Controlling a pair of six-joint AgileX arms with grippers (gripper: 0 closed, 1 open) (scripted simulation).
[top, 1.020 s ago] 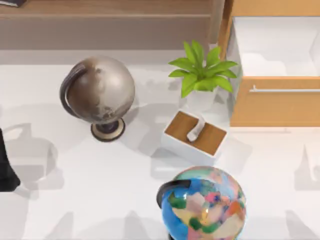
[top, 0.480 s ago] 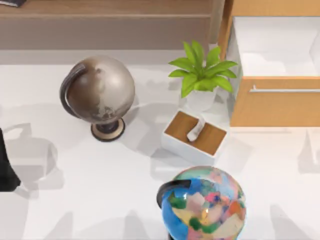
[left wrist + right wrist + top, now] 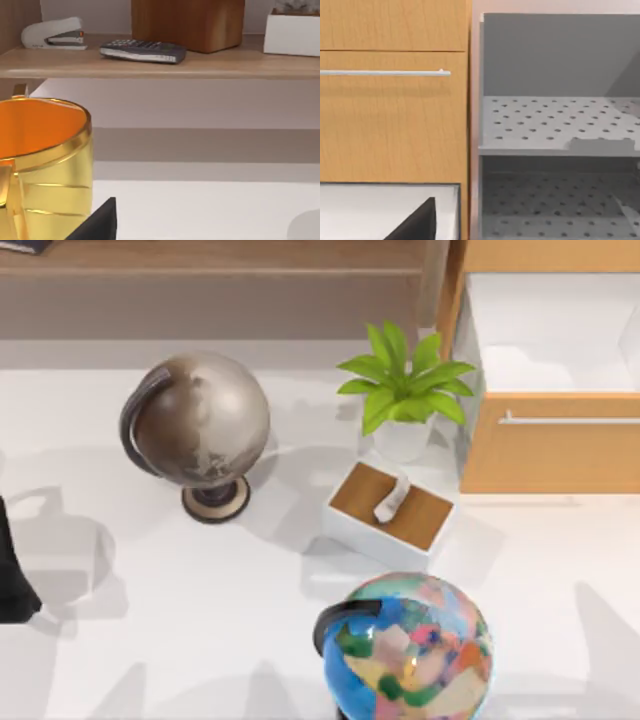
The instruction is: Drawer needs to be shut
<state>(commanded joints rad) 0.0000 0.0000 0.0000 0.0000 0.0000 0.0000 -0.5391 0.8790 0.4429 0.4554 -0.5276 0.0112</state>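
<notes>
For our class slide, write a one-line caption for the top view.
Open drawer at the table's right, beside a plant, a small box and two globes.

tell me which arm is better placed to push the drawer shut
Right, most likely. The drawer stands pulled out at the table's right side, and the right wrist view shows its white inside. The left arm sits at the far left edge, left of the grey globe.

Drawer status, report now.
Drawer open at the table's right, white inside showing, handle untouched. Left arm parked at left edge. Potted plant beside the drawer, not blocking its front.
</notes>
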